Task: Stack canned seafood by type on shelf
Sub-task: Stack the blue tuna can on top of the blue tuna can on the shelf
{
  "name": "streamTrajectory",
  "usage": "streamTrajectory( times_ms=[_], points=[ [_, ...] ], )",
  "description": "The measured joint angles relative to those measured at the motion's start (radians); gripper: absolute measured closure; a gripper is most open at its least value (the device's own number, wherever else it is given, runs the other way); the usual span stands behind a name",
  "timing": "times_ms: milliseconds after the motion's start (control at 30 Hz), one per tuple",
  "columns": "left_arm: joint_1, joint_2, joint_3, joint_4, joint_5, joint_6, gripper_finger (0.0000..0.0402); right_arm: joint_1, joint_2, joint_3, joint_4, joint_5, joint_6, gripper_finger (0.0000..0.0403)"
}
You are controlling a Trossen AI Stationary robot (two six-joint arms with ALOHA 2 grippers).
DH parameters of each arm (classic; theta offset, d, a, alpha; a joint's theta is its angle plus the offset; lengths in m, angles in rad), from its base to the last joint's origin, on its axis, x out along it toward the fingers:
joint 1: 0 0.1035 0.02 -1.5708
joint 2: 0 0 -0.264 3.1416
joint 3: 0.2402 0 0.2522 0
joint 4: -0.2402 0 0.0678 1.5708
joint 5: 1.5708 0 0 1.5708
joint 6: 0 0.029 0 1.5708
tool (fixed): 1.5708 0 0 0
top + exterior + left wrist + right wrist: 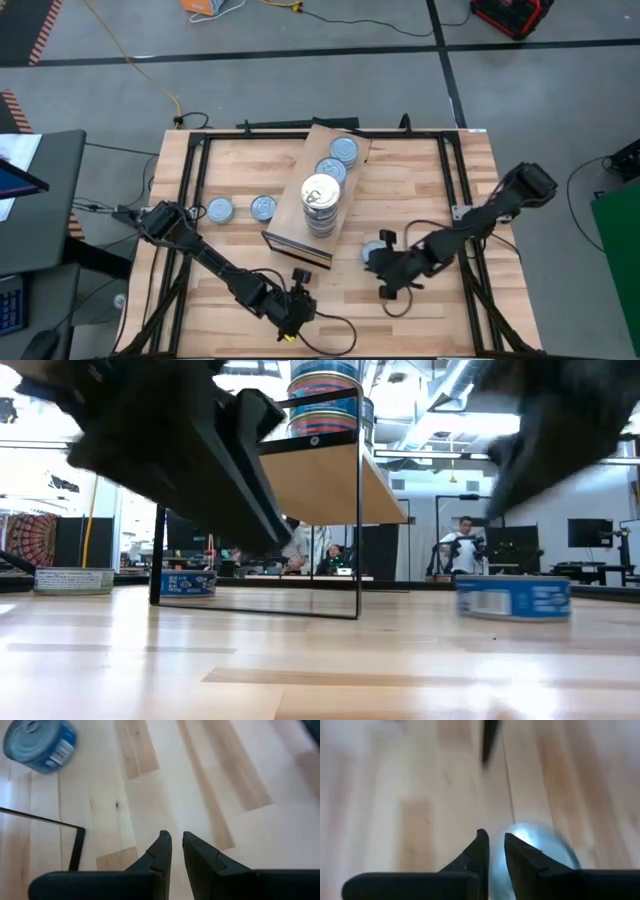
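The shelf [300, 225] is a light-wood board on a thin black frame, set askew mid-table. On it stands a stack of tins with a pale pull-tab lid on top [321, 195], and two blue-grey tins [331, 170] [344, 150] lie behind it. Two more tins [220, 210] [263, 207] rest flat on the table left of the shelf. Another tin [373, 248] [513, 598] rests on the table right of it. My right gripper [494, 845] hangs shut just above that tin, blurred. My left gripper [176, 842] is shut, above bare table near the front edge.
The shelf's black frame leg [75, 850] stands close beside my left gripper. Black rails [190, 200] [460, 190] run along the table's left and right sides. Bare wood lies along the near edge between the two arms. People sit in the room beyond the table.
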Motion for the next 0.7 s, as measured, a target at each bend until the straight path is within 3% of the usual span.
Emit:
streamTrajectory(
  times_ms=[333, 600, 700],
  points=[
    [-0.046, -0.049, 0.0, -0.054, -0.02, 0.036, 0.0356, 0.092, 0.011, -0.001, -0.101, 0.131, 0.19, 0.0296],
    [-0.046, -0.048, -0.138, 0.159, -0.018, 0.141, 0.0356, 0.106, 0.042, 0.0, -0.214, 0.094, 0.378, 0.0216],
    [-0.047, -0.048, -0.155, 0.161, -0.018, 0.16, 0.0356, 0.106, 0.042, 0.001, -0.237, 0.09, 0.404, 0.0193]
  ],
)
